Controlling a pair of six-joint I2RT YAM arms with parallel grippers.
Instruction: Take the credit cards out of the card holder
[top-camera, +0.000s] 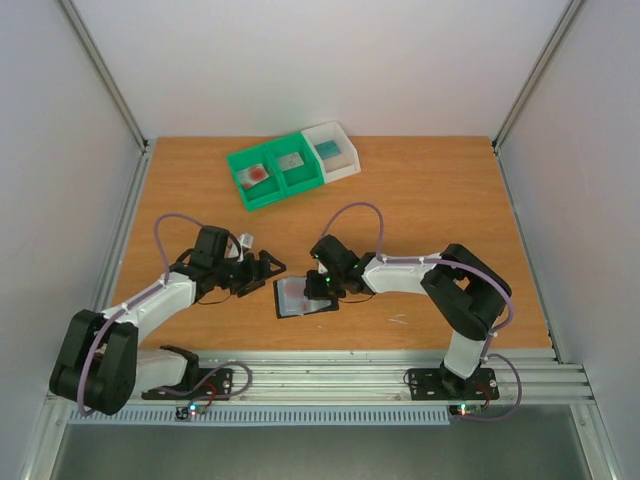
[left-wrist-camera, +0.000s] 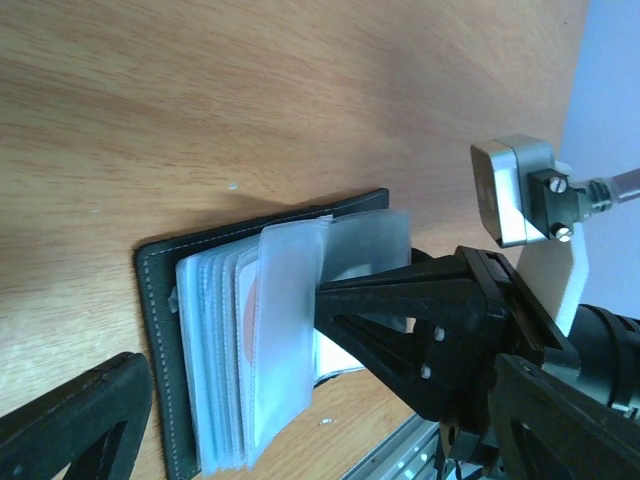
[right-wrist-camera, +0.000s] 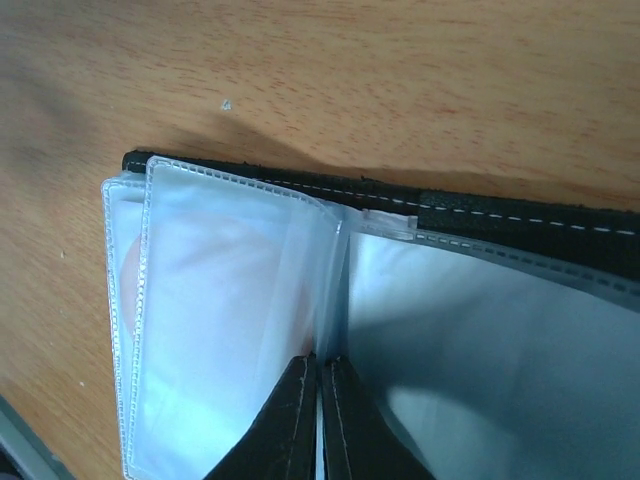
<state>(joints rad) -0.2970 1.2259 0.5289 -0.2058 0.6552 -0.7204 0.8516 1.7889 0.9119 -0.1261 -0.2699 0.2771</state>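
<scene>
Shows the card holder (top-camera: 295, 300) lying open on the wooden table (top-camera: 450, 200), just below the middle of the top view, black cover down and clear sleeves (left-wrist-camera: 285, 330) fanned upward. Places the right pincer (top-camera: 320, 290) directly over the holder's right half, touching it. Finds its fingers (right-wrist-camera: 290, 430) pressed together at the bottom centre of the right wrist view, pinching the free edge of one clear sleeve leaf. Shows that leaf raised off the stack, the other leaves lying flatter to its left. Gives no clear sight of a card inside the pinched leaf.

Reveals a credit card (left-wrist-camera: 248, 295) with a reddish blotch inside a sleeve deeper in the stack, just left of the raised leaf in the left wrist view.

Puts the left pincer (top-camera: 275, 268) just beside the holder's upper left corner in the top view, fingers spread wide and clear of the holder. Frames the holder between those spread fingers in the left wrist view, stitched black cover toward the left edge.

Sets the green bins (top-camera: 272, 172) and the white bin (top-camera: 335, 150) side by side at the upper middle of the top view, well apart from both pincers, small flat items inside each.
</scene>
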